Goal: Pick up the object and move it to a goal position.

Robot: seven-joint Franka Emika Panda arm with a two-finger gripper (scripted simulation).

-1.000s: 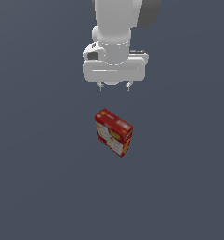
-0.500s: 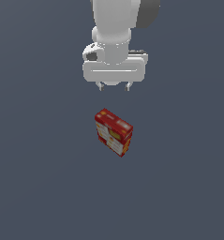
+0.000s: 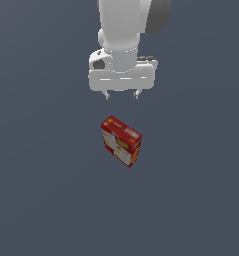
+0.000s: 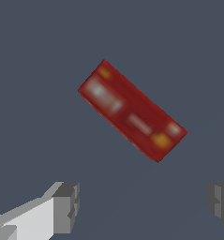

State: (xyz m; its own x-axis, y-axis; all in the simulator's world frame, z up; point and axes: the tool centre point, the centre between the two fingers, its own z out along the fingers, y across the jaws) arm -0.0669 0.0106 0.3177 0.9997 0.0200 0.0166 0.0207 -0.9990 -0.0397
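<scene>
Red carton, the object (image 3: 121, 141), sits just below frame centre in the exterior view, upright on the flat dark grey-blue table (image 3: 41, 200), turned at an angle. Front panel shows yellow & white printed patches; print too blurred to read, no brand legible. White arm comes down from top centre; end effector (image 3: 122, 95) hangs above the object, well apart from it, not touching. Two short dark fingertips (image 3: 108, 95) poke out under the white body, set apart, nothing between them.

Wrist view: object (image 4: 132, 110) seen from above as a long red rectangle lying diagonally, upper left to lower right, near frame centre. White & orange smudges on its top face, unreadable. Grey fingers (image 4: 66, 207) at lower left & lower right edges, wide apart w/ only bare table (image 4: 33, 70) between, object beyond them.
</scene>
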